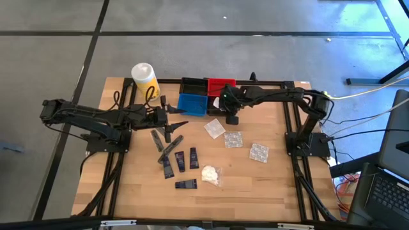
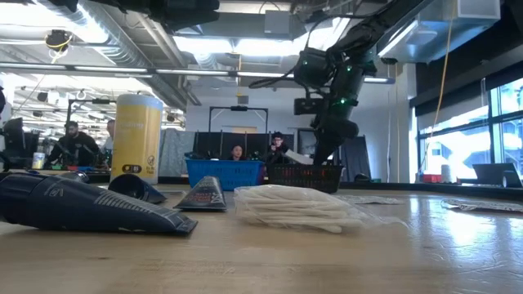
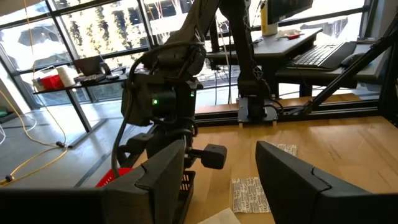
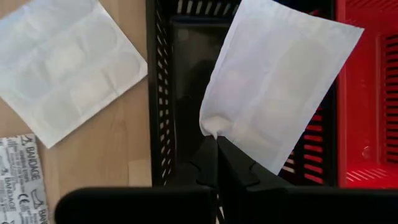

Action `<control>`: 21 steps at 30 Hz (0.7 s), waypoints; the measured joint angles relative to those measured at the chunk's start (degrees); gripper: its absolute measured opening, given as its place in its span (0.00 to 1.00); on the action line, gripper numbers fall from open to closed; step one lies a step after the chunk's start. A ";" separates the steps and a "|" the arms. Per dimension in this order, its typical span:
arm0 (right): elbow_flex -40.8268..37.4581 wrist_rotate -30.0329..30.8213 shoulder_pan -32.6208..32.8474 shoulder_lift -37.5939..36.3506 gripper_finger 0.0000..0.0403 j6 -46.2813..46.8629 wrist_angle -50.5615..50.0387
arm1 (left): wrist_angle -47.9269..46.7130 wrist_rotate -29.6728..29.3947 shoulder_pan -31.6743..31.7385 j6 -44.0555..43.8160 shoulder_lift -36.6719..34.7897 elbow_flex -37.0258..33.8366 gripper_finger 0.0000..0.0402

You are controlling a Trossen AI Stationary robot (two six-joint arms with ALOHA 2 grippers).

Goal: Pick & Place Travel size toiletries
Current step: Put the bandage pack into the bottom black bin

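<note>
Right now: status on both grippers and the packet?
Right gripper shut on white packet, over black bin. Left gripper open, empty, by blue bin. Nothing blocking.

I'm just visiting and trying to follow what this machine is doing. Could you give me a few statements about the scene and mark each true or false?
1. The right gripper has its jaws shut on a white packet. True.
2. That packet hangs over the blue bin. False: it hangs over the black bin, beside the red bin.
3. The left gripper holds a dark tube. False: its jaws stand open with nothing between them.
4. Several dark tubes lie on the table. True.
5. The yellow container lies on its side. False: it stands upright.
</note>
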 joint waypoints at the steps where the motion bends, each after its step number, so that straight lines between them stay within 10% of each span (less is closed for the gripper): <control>1: 0.00 -0.01 0.00 0.13 0.00 -0.02 -0.03 | -0.01 0.00 0.00 0.00 0.00 0.00 0.49; 21: 0.00 -0.28 -0.02 0.24 0.00 1.33 -0.37 | -0.01 0.00 0.00 0.00 0.00 0.00 0.49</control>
